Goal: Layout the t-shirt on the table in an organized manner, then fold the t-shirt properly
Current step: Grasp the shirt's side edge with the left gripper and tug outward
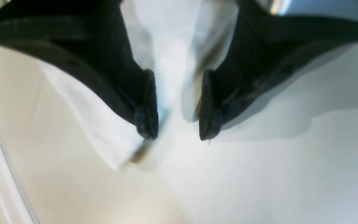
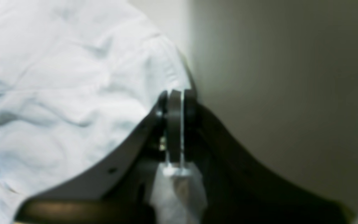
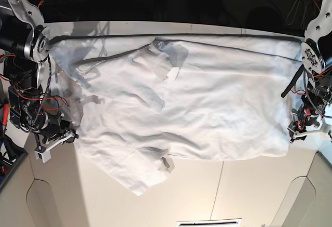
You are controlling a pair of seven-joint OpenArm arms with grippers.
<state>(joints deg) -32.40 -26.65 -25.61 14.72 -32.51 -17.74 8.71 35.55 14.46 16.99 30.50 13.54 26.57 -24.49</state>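
Nearest in the base view lies bare tabletop: the wide matte white table (image 3: pixel 259 196) shows a thin seam line running toward the near edge right of centre. A short sleeve of the large plain white cotton t-shirt (image 3: pixel 207 112) points toward the near edge, left of centre, with a small folded corner beside it.

Further in, the t-shirt is spread across most of the table, its body reaching from the left side to the right side, wrinkled and bunched more heavily on the left half. At the near left edge of the cloth sits the right gripper (image 3: pixel 70 133); in its wrist view the right gripper's (image 2: pixel 179 99) black jaws are pressed together with a thin strip of white fabric pinched between them, and rumpled t-shirt (image 2: pixel 57 93) fills the left of that view.

At the right edge of the cloth, the left gripper (image 3: pixel 298 133) sits low beside the shirt's corner. Its wrist view is blurred: the left gripper's (image 1: pixel 179 130) two black fingers stand clearly apart, with white cloth (image 1: pixel 172 46) showing in the gap behind them, and neither finger visibly clamps it.

At the far side, the second sleeve lies folded over near the centre, and the table's dark far edge runs behind the shirt.
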